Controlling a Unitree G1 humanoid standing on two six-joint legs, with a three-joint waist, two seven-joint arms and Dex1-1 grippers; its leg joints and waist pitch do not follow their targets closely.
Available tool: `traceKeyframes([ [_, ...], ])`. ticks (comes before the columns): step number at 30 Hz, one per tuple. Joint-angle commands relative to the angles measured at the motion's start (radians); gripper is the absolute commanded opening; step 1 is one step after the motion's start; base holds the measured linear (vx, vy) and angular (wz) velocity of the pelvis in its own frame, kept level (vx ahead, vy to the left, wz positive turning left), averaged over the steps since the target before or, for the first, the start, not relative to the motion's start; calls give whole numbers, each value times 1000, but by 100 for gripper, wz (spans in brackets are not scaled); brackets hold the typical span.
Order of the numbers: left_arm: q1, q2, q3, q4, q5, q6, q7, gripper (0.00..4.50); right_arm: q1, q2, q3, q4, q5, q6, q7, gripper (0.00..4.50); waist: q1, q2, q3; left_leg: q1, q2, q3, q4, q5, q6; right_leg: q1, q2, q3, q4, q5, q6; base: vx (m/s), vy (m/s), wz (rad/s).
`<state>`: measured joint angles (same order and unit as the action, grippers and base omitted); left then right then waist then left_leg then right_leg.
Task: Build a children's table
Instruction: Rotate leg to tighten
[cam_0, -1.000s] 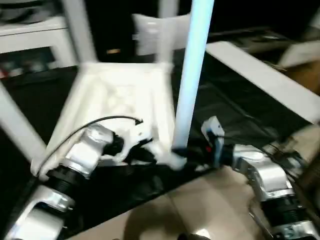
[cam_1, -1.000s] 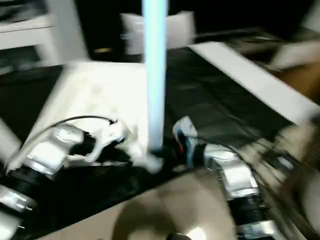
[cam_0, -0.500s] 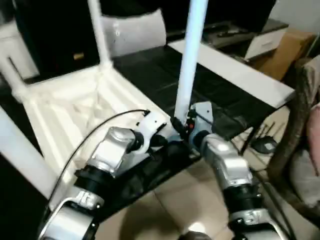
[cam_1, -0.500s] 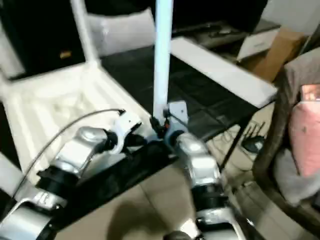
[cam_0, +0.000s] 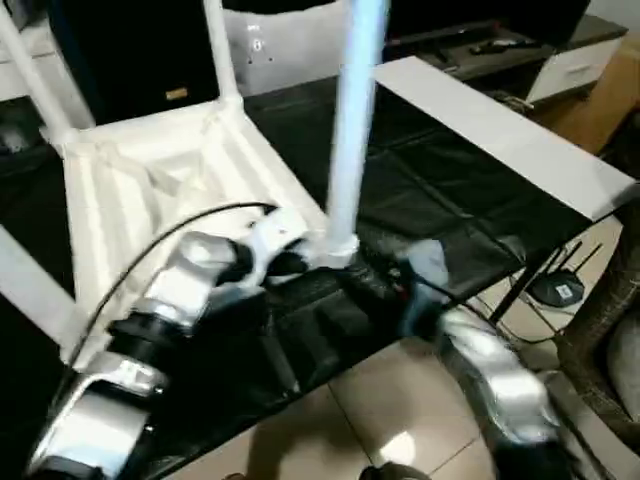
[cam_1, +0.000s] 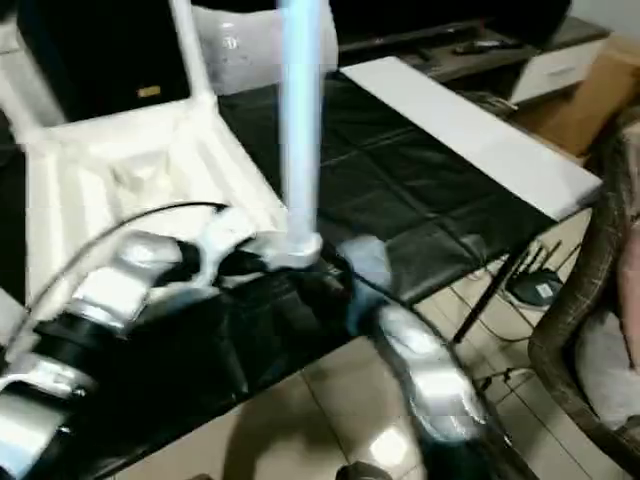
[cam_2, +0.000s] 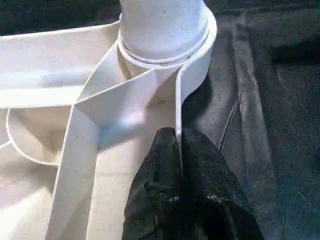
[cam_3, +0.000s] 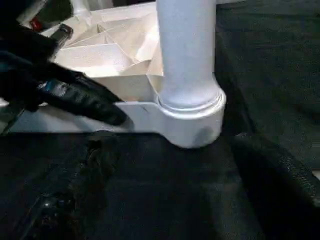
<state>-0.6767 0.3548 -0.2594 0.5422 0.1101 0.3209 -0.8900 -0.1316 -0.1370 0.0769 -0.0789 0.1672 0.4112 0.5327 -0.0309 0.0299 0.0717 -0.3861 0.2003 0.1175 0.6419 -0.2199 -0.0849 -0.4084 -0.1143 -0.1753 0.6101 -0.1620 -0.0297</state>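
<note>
Silver metallic left forearm (cam_0: 175, 290) with a black ribbed collar, white wrist housing and a thin black cable looping over it. Right forearm (cam_0: 490, 375) silver too, blurred. Left gripper (cam_2: 181, 150) fingers matte black, tapered.

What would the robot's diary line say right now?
table top: upside down | leg: upright in corner socket | left gripper: pinching top's edge | right gripper: open, off leg

no legible txt, no labels, no nos.
</note>
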Motion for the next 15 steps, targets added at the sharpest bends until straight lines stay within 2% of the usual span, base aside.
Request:
traceKeyframes([
  [1, -17, 25, 79, -58, -50, -38, -10, 27, 40, -13, 4, -81, 13, 54, -4, 436, 8, 1, -80, -5, 24, 7, -87, -153, 56, 87, -52, 71, -83, -298, -134, 0, 0, 0],
  [2, -4, 21, 96, -84, -79, -30, -28, 27, 56, -14, 1, -99, 8, 57, -11, 436, 8, 2, -80, -8, 24, 7, -88, -155, 52, 86, -53, 72, -84, -308, -132, 0, 0, 0],
  [3, -4, 21, 96, -84, -79, -30, -28, 53, 56, -14, 1, -99, 8, 57, -11, 445, 8, 2, -81, -4, 26, 8, -90, -168, 42, 81, -52, 73, -86, -317, -132, 0, 0, 0],
  [4, 21, 5, 129, -137, -147, -11, -56, 56, 83, -12, -6, -134, 11, 71, -24, 450, 6, 3, -79, -1, 27, 8, -89, -182, 37, 77, -53, 74, -86, -317, -143, 0, 0, 0],
  [5, 31, 3, 134, -157, -162, -5, -61, 65, 90, -11, -8, -143, 11, 76, -29, 450, 9, 3, -78, 0, 30, 10, -90, -186, 36, 76, -55, 75, -88, -320, -149, 0, 0, 0],
  [6, 62, -2, 143, -213, -201, 6, -79, 79, 106, -8, -10, -169, 14, 93, -41, 450, 14, 0, -76, 5, 32, 12, -91, -201, 34, 71, -54, 76, -90, -331, -154, 0, 0, 0],
  [7, 92, -5, 151, -258, -210, 7, -63, 79, 113, -12, -1, -192, 4, 99, -53, 450, 16, -7, -73, 4, 33, 15, -94, -211, 34, 69, -50, 76, -91, -343, -151, 0, 0, 0],
  [8, 111, -6, 155, -285, -212, 5, -49, 90, 117, -16, 6, -208, -4, 103, -61, 450, 16, -6, -71, 4, 33, 14, -95, -220, 30, 70, -51, 75, -88, -356, -145, 0, 0, 0],
  [9, 111, -6, 155, -285, -212, 5, -49, 97, 117, -16, 6, -208, -4, 103, -61, 450, 14, -8, -69, 1, 30, 15, -96, -225, 29, 73, -49, 75, -90, -380, -132, 0, 0, 0],
  [10, 159, -15, 173, -344, -205, 34, 8, 102, 124, -15, 20, -237, -26, 111, -92, 450, 11, -14, -61, 12, 20, 20, -96, -275, 22, 64, -46, 72, -109, -511, -74, 0, 0, 0],
  [11, 159, -15, 173, -344, -205, 34, 8, 102, 124, -15, 20, -237, -26, 111, -92, 450, 9, -11, -64, 11, 21, 19, -95, -271, 13, 68, -47, 72, -107, -525, -61, 0, 0, 0],
  [12, 178, -22, 184, -366, -200, 45, 37, 127, 129, -15, 24, -248, -37, 111, -105, 450, 9, -14, -65, 16, 18, 22, -95, -275, 13, 60, -45, 72, -118, -558, -32, 0, 0, 0],
  [13, 204, -41, 208, -403, -207, 61, 78, 135, 130, -18, 30, -258, -42, 120, -108, 450, 9, -11, -65, 19, 19, 22, -95, -276, 11, 57, -45, 72, -117, -559, -29, 0, 0, 0],
  [14, 242, -64, 229, -462, -213, 70, 121, 139, 125, -23, 34, -260, -50, 116, -108, 450, 6, -11, -66, 14, 21, 20, -97, -279, 10, 60, -45, 71, -117, -552, -26, 0, 0, 0],
  [15, 302, -108, 258, -559, -229, 103, 185, 143, 118, -29, 38, -261, -58, 110, -106, 450, 5, -11, -70, -31, 22, -10, -109, -262, 32, 97, -60, 46, -93, -497, -42, 0, 0, 0],
])
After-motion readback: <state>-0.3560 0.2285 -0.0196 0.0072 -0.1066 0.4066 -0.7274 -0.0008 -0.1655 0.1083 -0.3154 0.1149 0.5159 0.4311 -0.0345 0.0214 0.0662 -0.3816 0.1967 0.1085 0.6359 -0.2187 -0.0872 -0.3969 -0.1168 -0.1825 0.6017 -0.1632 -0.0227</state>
